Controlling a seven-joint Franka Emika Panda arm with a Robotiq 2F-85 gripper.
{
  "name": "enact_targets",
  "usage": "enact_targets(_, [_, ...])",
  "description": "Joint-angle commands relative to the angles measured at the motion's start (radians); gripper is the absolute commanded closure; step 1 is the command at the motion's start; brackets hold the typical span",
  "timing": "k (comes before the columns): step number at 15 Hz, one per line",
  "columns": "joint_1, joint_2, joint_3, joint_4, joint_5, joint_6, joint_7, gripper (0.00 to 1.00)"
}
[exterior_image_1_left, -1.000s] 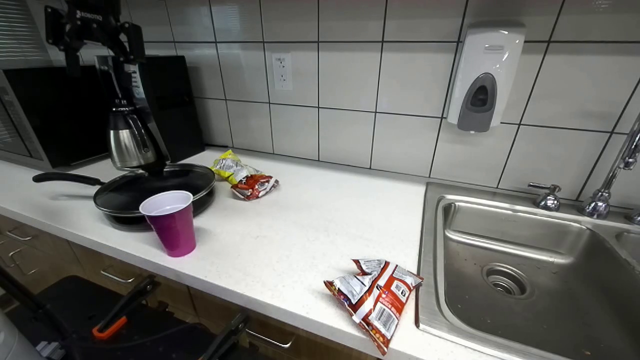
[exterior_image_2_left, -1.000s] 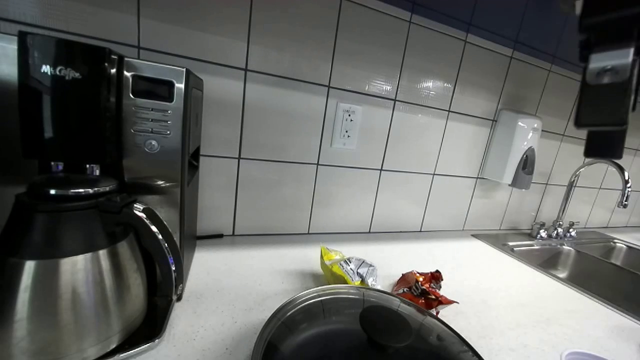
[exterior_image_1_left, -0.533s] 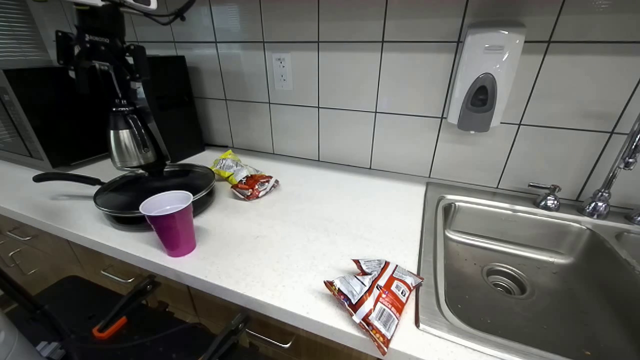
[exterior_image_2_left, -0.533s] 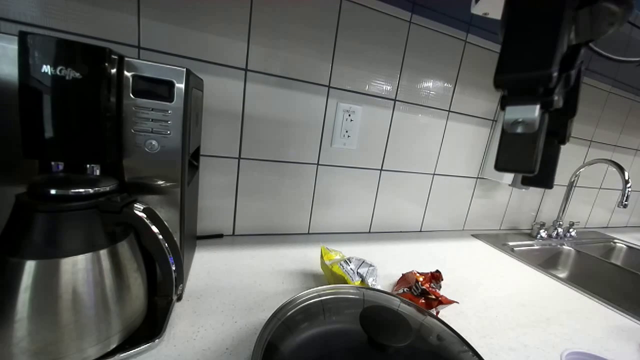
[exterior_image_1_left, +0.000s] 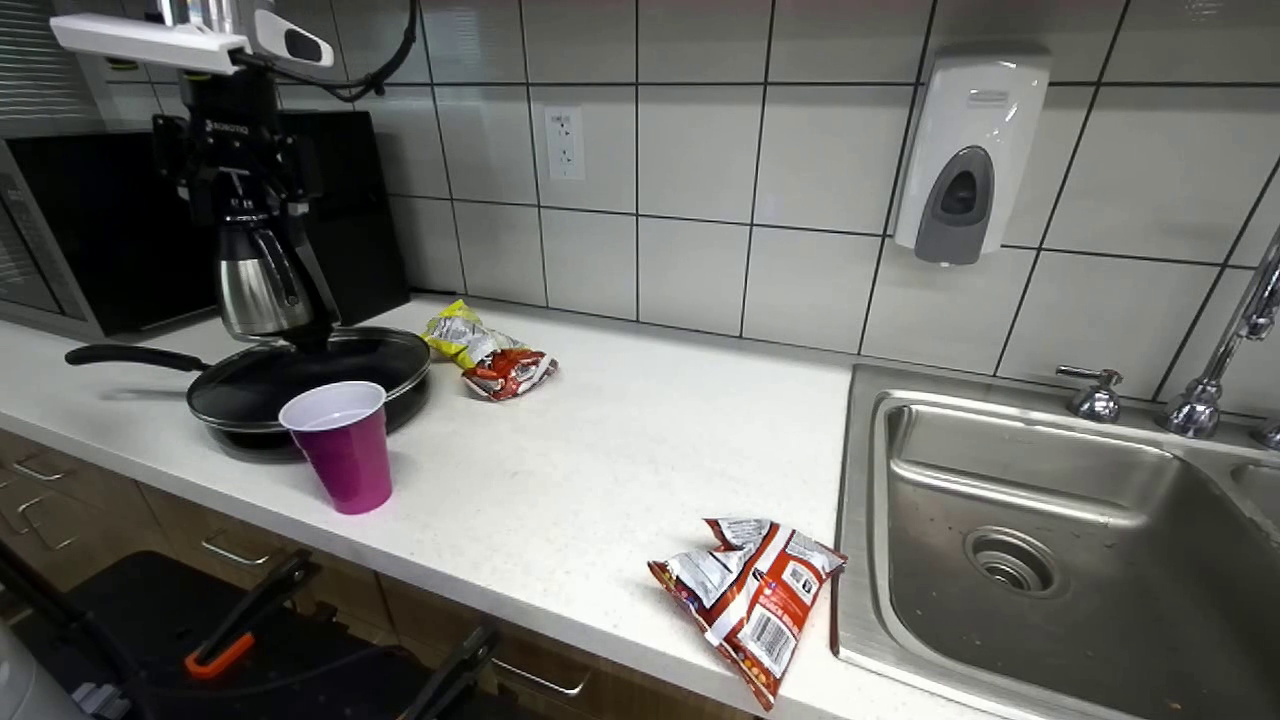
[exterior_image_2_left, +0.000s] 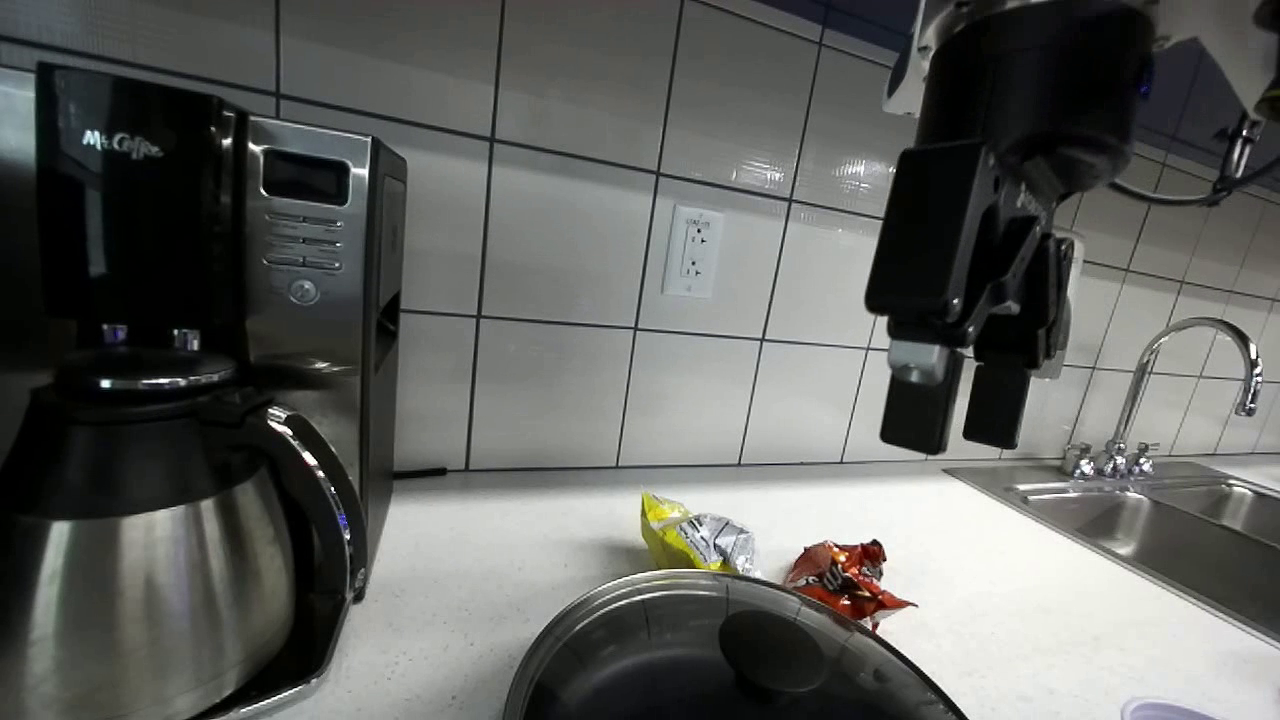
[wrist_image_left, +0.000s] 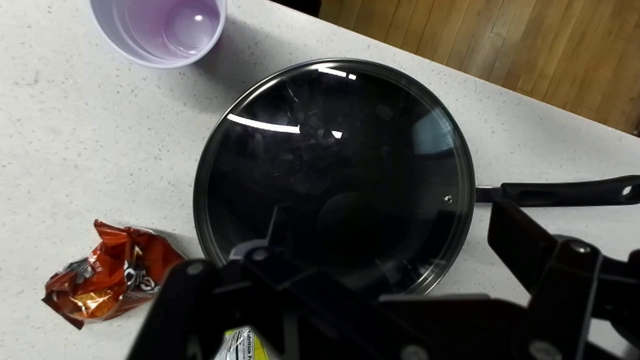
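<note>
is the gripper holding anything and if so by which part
Nothing is held: the gripper hangs open in the air, clear of the lid below.

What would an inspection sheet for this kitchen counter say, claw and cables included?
Surface: white speckled counter, with several items standing or lying on it
Things at hand: lidded black pan, glass lid on
Clutter: purple cup, upright beside the pan; yellow bag and red bag, crumpled, near the pan; second red bag beside the sink
Gripper: open, above the pan, holding nothing
Cables: black cable, looped above and beside the gripper
Surroundings: coffee maker with steel carafe, soap dispenser, wall outlet
</note>
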Motion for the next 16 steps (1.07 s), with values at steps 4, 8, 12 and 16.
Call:
enact_targets(4, [0.010, 0.102, 0.024, 0.032, -0.058, 0.074, 0.111, 0.00])
enact_targets(8, [0.024, 0.156, 0.026, 0.035, -0.092, 0.111, 0.172, 0.00])
enact_targets(12, [0.037, 0.201, 0.021, 0.038, -0.131, 0.127, 0.224, 0.00])
enact_targets(16, [0.044, 0.246, 0.015, 0.048, -0.158, 0.154, 0.257, 0.00])
